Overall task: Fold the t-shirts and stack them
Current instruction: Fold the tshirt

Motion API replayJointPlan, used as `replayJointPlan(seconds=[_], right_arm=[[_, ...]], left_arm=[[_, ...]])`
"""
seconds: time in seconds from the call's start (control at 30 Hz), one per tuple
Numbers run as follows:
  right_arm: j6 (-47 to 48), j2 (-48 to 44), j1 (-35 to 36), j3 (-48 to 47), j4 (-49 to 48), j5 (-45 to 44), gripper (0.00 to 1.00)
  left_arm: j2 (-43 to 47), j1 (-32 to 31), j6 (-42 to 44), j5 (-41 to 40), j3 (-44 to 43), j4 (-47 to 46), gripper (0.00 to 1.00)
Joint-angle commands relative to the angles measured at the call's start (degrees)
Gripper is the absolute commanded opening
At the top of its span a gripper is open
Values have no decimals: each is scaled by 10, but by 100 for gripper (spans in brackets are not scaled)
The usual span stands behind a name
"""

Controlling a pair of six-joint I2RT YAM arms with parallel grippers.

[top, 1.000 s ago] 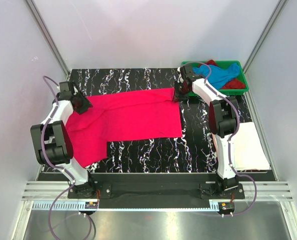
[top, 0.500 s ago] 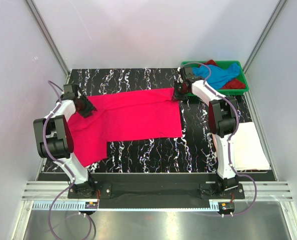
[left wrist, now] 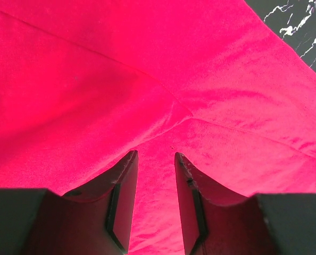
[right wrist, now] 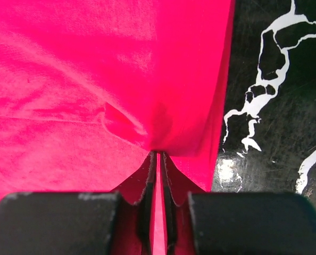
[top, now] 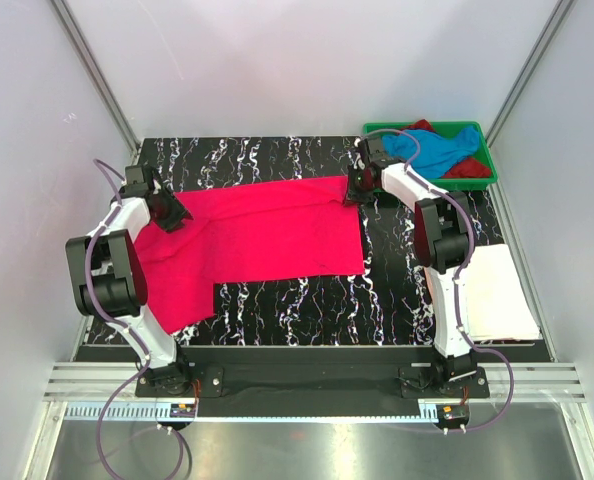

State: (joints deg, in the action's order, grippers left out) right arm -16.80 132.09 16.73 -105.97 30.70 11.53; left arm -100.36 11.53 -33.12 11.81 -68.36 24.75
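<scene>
The hot pink t-shirt (top: 257, 235) lies spread across the black marbled table. My left gripper (top: 169, 213) hovers over its left end, fingers open with a gap over the cloth (left wrist: 155, 159). My right gripper (top: 354, 190) is shut on a pinch of the pink shirt's far right corner (right wrist: 157, 154). The sky blue shirt (top: 437, 148) and the dark red shirt (top: 469, 168) lie heaped in the green tray (top: 489, 160). The white shirt (top: 497, 290) lies folded at the table's right side.
The green tray stands at the back right corner, right behind my right gripper. White walls with metal posts close in the table on three sides. Bare table (top: 307, 300) shows in front of the pink shirt.
The left arm drew slightly in along the shirt's left end over the last second. The right gripper stayed at the far right corner of the pink shirt.
</scene>
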Motion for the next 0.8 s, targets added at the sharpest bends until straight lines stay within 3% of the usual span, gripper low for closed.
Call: replayJointPlan(seconds=[0.0,0.37,0.67,0.77], right_arm=[[-2,-12,5,3,-18,-17,12],[5,-10,5,20,-43,-114,12],[-22,-53,1,11,2,-154,27],[-77,-61,0,11,9,-156,36]], left_arm=[[-9,-1,-12,9,-12,-9,38],[-13,4,-18,8,-10,4,37],[-9,10,-12,15,-13,4,37],[-10,10,-12,14,-10,2,37]])
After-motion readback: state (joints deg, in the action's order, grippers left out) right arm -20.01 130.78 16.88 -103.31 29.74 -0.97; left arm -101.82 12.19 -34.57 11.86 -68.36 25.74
